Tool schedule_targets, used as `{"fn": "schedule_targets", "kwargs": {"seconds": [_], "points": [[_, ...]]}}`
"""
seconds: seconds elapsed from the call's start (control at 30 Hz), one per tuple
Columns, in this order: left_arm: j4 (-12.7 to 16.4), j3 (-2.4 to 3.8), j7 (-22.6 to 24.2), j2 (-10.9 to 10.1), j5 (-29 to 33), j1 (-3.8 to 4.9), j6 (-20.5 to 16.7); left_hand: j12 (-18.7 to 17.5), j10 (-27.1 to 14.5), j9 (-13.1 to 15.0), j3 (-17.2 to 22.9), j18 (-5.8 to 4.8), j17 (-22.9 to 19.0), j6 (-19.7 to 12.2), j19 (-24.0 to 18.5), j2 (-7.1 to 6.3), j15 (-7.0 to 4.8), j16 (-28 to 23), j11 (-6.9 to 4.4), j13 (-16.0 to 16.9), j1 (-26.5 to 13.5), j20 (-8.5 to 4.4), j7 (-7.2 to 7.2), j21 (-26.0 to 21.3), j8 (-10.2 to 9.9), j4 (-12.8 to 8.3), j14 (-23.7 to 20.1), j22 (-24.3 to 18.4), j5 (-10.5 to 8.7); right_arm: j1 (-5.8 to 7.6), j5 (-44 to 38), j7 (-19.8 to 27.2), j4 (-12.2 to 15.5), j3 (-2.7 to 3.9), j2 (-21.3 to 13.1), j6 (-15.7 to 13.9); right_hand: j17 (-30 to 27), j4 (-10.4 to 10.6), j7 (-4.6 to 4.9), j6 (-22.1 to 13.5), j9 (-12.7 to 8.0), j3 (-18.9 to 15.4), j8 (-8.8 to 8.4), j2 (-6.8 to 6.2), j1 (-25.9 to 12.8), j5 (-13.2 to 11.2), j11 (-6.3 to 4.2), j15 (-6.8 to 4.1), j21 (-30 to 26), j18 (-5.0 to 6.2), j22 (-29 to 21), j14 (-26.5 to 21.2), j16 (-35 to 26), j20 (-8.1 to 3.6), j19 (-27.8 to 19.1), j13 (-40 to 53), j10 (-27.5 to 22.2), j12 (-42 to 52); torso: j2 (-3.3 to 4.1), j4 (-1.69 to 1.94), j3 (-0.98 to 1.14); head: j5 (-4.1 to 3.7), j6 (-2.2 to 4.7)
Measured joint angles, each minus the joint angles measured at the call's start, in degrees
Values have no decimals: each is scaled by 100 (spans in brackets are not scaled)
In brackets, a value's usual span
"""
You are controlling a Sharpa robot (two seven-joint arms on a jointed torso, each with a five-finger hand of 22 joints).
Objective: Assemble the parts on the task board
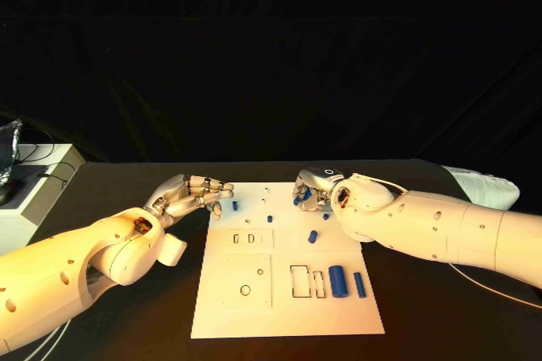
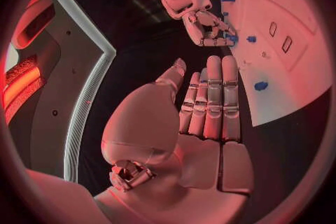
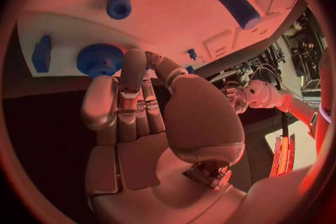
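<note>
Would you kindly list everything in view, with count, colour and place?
Table: one, black, under everything.
Board: one, white, mid-table.
Parts: several, blue; a big cylinder and a slim one at the board's near right, small ones further up, a gear beside the right hand.
Box: one, pale, left of the table.
Left hand: silver, at the board's far left, holding nothing.
Right hand: silver, over the board's far right edge.

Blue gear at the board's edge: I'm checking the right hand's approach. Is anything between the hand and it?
Nothing visible does. The right hand has its fingertips right beside the blue gear, with no other part between them. Whether they touch it, I cannot tell.
</note>
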Motion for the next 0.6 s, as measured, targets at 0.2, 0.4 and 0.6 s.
{"fn": "schedule_targets", "kwargs": {"seconds": [0.2, 0.4, 0.6], "points": [[-21, 0, -6, 0, 8, -1, 1, 0, -21, 0, 21, 0, 0, 0, 0, 0, 0, 0, 21, 0, 0, 0, 0, 0, 0, -21, 0, 0, 0, 64, 35, -76, 77, 19, 37, -117, 10, -6, -1, 0, 0, -6, 0, 14, -14, -79, -7, 0, 0, -18, 63, 0, 0, -17, 1, -4, 11, 0, 1, -2, 1, 20, 14], [-27, 0, -3, 11, 22, -3, -4, 0, -21, 0, 47, 0, 1, 0, 0, 0, 0, 0, 21, 0, 0, 0, 0, 0, 0, -47, 0, 13, 0, 111, 96, -206, -128, 30, 311, -257, 13, -25, -2, 1, 1, 12, -2, 23, -23, -123, -8, 0, -1, -47, 141, 0, 0, -17, 1, -6, 11, -1, 2, -2, -3, 22, 41], [-10, 0, 5, 15, 36, -4, -5, 0, -21, 1, 47, 0, 1, 0, 0, 0, 0, 0, 21, 1, 0, 0, 0, 0, 0, -47, 0, 16, 0, 118, 141, -332, -430, 41, 562, -398, 21, -80, -8, 6, 1, 20, -7, 46, -46, -134, -19, 0, -116, -60, 176, 0, 0, -27, 11, -19, 22, -2, 5, 5, -7, 27, 48]]}}
